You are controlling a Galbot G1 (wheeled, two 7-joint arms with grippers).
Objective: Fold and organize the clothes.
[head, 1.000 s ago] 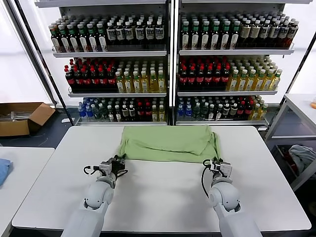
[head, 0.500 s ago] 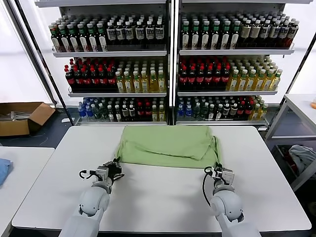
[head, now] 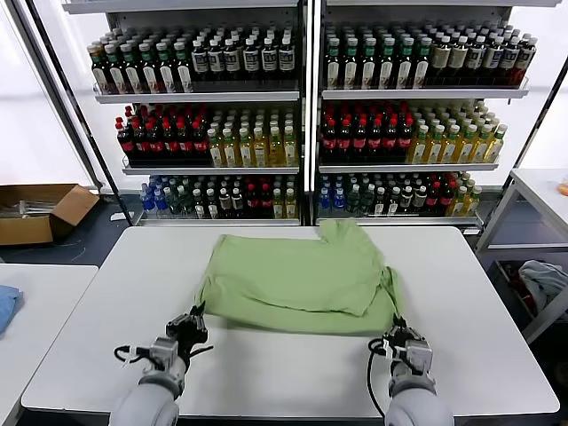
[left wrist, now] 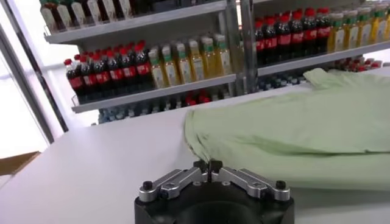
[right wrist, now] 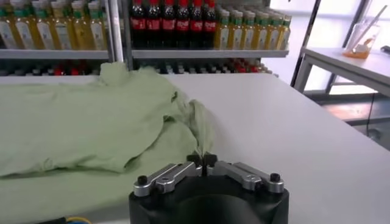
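The light green polo shirt lies folded on the white table, plain side up, with a sleeve or collar part sticking up at its far edge. My left gripper is shut on the shirt's near left corner, also seen in the left wrist view. My right gripper is shut on the shirt's near right corner, also seen in the right wrist view. The shirt spreads away from both grippers.
Shelves of bottles stand behind the table. A cardboard box sits on the floor at the left. A blue cloth lies on a side table at the left. A pale bundle lies under a table at the right.
Both grippers have pulled back toward me, lifting the shirt's near edge above the table. The shirt now lies nearer and a part has popped up at its far edge.
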